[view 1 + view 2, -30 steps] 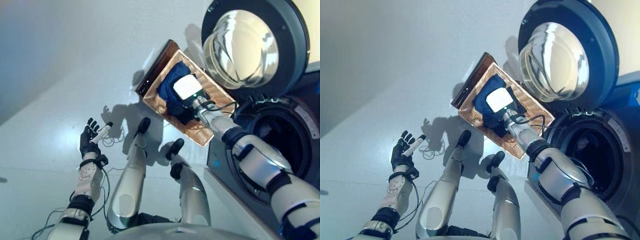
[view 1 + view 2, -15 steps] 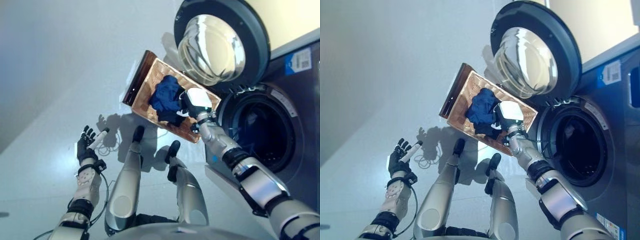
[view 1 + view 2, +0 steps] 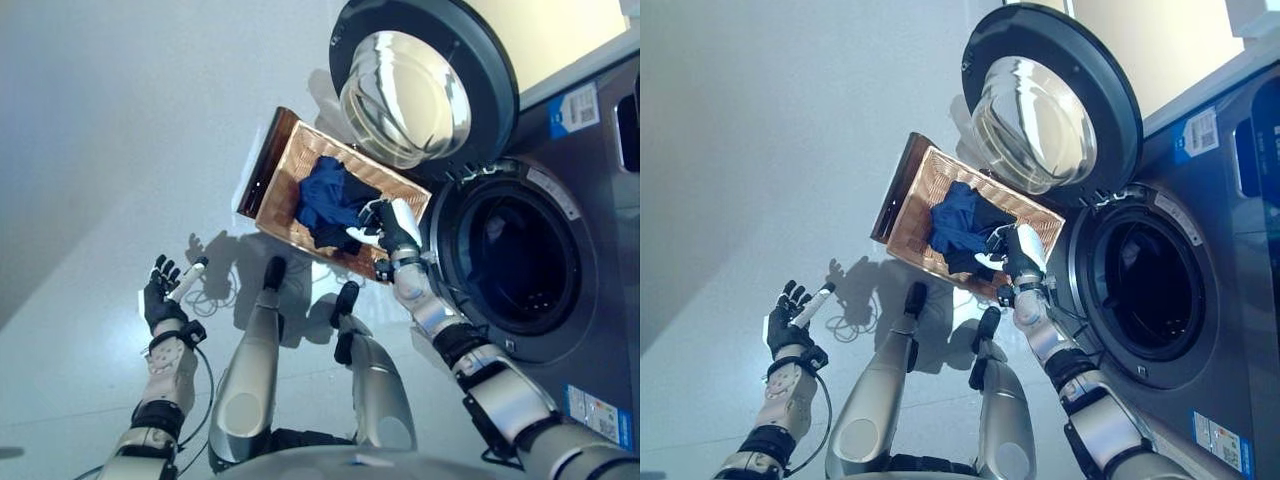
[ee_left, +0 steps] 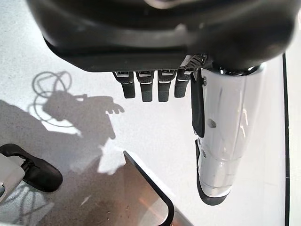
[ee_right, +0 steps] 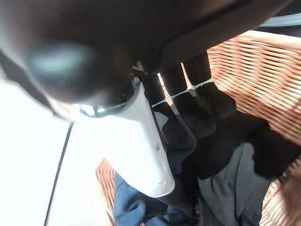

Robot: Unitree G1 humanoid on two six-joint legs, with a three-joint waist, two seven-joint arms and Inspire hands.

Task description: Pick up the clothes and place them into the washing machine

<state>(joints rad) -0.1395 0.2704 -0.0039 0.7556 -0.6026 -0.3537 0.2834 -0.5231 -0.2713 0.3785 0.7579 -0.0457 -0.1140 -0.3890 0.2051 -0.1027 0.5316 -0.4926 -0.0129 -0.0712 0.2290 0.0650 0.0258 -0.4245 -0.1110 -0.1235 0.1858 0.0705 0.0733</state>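
Observation:
A shallow wicker basket (image 3: 285, 155) rests on a dark brown box (image 3: 254, 168) beside the washing machine. It holds a blue cloth (image 3: 325, 195) and a dark cloth (image 3: 335, 237). My right hand (image 3: 385, 225) is at the basket's side nearest the machine, down among the clothes. In the right wrist view its fingers (image 5: 188, 120) curl against the white-covered thumb with the dark cloth (image 5: 221, 150) between them, and some blue cloth (image 5: 127, 207) lies below. My left hand (image 3: 160, 300) hangs open over the floor at the left, with its fingers (image 4: 146, 87) straight and holding nothing.
The washing machine's round door (image 3: 420, 80) stands swung open above the basket. The dark drum opening (image 3: 515, 265) is just right of my right hand. Pale floor (image 3: 120, 150) spreads to the left.
The camera has shifted, bringing more of the machine into view. My right hand has moved from over the middle of the clothes to the basket's side nearest the drum and turned.

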